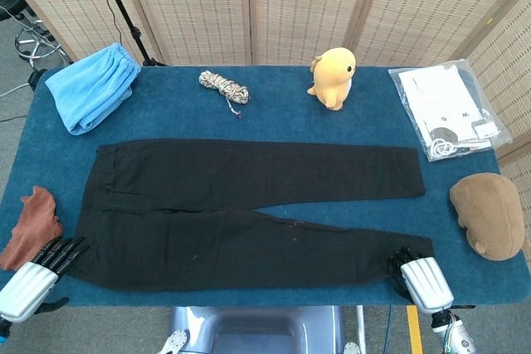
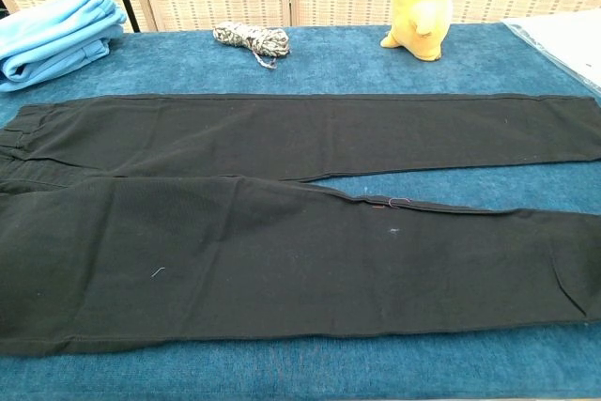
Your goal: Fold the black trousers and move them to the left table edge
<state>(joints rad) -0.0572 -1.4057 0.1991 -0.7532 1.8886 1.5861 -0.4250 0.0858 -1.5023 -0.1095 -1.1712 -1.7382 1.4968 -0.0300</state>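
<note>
The black trousers lie flat on the blue table, waist to the left and both legs running right; in the chest view the trousers fill most of the frame. My left hand is at the near left corner, its fingers stretched out and apart, their tips at the waistband corner. At the near right, my right hand has its fingers curled down over the hem of the near leg. A crease shows in the cloth there. Neither hand appears in the chest view.
A brown cloth lies at the left edge beside my left hand. At the back are a folded light-blue garment, a rope bundle and a yellow plush. A plastic bag and a brown plush sit at the right.
</note>
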